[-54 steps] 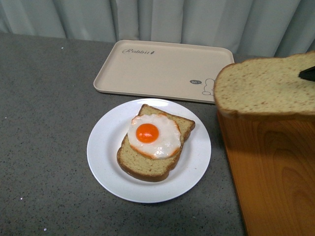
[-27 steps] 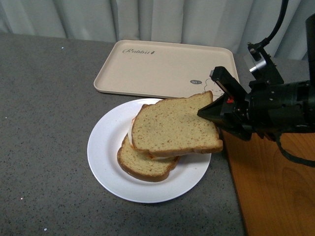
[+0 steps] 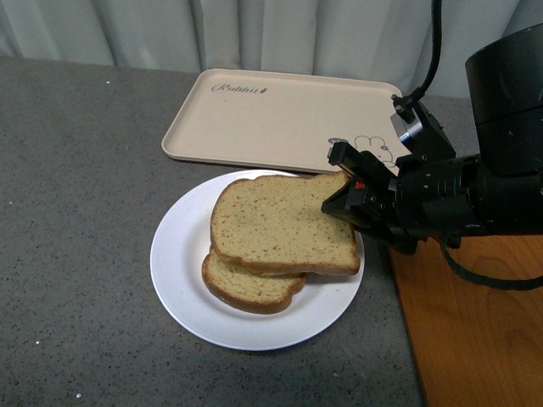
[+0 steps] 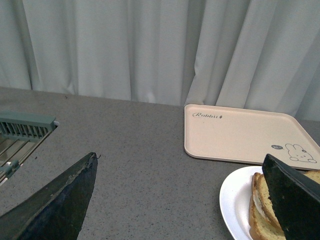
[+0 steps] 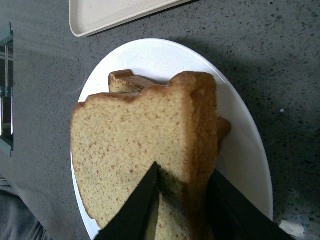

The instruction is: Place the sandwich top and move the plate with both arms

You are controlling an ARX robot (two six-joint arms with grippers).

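1. The sandwich top (image 3: 284, 222) is a squarish tan slice, finely speckled, with a darker brown crust; it lies slightly tilted over the plate (image 3: 182, 280), covering most of a like lower slice (image 3: 246, 290).
2. The right gripper (image 3: 335, 182) pinches the slice's edge at the plate's far-right side; the left gripper (image 4: 175, 200) gapes, with nothing between its jaws.
3. Beyond the plate lies a beige tray (image 3: 280, 114) lettered "Rabbit"; its small dark label is too small to read.

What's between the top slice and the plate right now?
The other bread slice lies on the plate beneath the sandwich top, seen in the front view.
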